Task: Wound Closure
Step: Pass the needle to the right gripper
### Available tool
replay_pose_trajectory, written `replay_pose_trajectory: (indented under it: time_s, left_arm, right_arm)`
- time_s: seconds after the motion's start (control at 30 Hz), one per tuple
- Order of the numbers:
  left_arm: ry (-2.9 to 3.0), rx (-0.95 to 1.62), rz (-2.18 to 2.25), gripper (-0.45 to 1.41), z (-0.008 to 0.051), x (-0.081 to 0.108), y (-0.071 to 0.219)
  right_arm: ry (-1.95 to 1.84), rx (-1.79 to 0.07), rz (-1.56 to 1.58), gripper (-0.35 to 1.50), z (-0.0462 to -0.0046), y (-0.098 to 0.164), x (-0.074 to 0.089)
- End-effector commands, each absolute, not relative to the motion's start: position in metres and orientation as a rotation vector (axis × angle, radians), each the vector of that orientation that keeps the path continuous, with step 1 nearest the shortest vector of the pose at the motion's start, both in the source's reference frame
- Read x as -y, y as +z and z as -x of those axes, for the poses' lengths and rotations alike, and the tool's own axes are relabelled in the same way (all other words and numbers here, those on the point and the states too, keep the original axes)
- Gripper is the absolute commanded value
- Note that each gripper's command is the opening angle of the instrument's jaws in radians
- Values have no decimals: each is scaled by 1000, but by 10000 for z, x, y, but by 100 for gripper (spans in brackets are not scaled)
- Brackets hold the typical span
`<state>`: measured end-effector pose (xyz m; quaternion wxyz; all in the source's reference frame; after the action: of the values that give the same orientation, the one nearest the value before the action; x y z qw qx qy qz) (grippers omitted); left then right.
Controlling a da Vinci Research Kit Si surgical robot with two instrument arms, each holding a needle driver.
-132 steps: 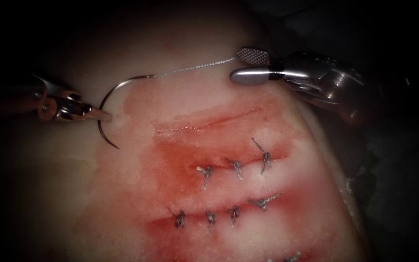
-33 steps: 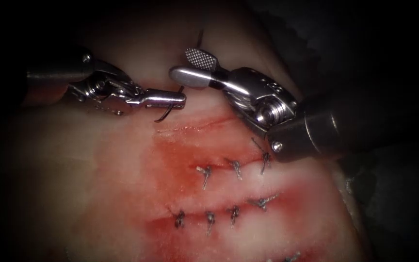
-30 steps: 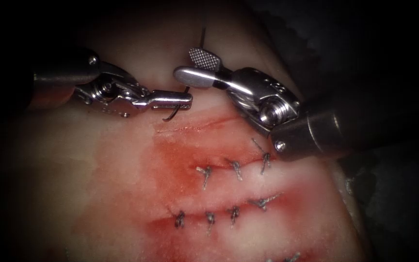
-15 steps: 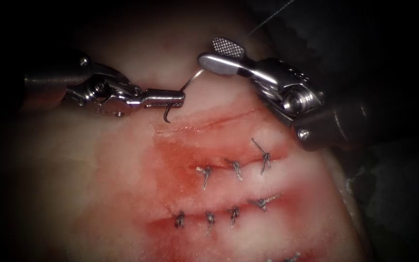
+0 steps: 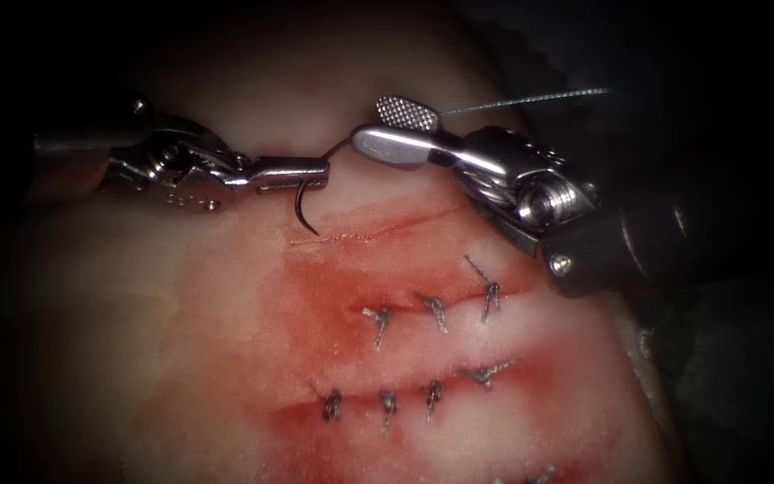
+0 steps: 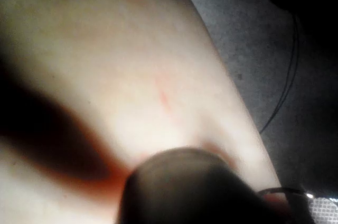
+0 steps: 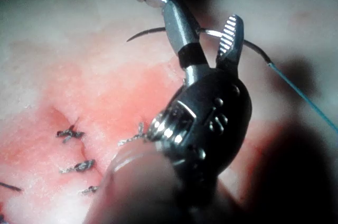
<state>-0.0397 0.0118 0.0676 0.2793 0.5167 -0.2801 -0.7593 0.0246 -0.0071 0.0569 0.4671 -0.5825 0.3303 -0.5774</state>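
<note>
At ten o'clock in the endoscope view, above the unstitched cut (image 5: 378,229): left tool (image 5: 311,172), jaws pressed together on the needle (image 5: 302,208), pinching it a short way back from the point. Needle clear of the tissue (image 5: 181,341), point hanging toward six o'clock just over the cut's left end, not touching as far as can be told. From the pinch, the curve arching up toward one o'clock and passing into the gap of the right tool (image 5: 391,130).

Right tool in from three o'clock, jaws spread, nothing clamped; toothed jaw above, smooth jaw below, the needle's tail half running between them. Same in the right wrist view: right tool (image 7: 211,44) agape around the needle (image 7: 145,35), with the left tool (image 7: 177,20) gripping nearer the point. Thread (image 5: 521,100) leaving the tail end toward three o'clock, taut-looking, off past the tissue's edge; in the right wrist view, thread (image 7: 301,94) slanting toward four o'clock.

Key relation, as a judgement: needle's long axis running roughly seven to one o'clock between the two tools, tail already inside the spread right jaws, so right arm nearer the tail and left arm nearer the point.

Below, toward five o'clock: two rows of finished stitches (image 5: 436,309) amid red fluid (image 5: 333,287).
</note>
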Motion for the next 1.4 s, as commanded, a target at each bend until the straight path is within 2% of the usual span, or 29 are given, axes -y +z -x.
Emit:
replay_pose_trajectory:
  time_s: [0.03,0.2,0.37,0.47,0.67,1.4]
  left_arm:
    - [-2041,788,-1425,-45,402,-127,681]
    - [-2003,962,-1626,-45,402,-123,686]
    - [-1953,1112,-1792,-45,407,-116,691]
    - [-1865,1285,-1901,-45,411,-105,702]
    - [-1812,1427,-1951,-45,429,-93,707]
    - [-1885,1533,-1881,-45,441,-90,704]
  right_arm:
    - [-1413,-840,1431,133,-255,568,80]
    - [-1393,-809,1415,133,-260,566,82]
    - [-1373,-778,1399,132,-247,583,75]
    - [-1355,-723,1385,133,-240,592,62]
    - [-1331,-642,1368,133,-225,613,45]
    - [-1271,-603,1439,133,-242,621,43]
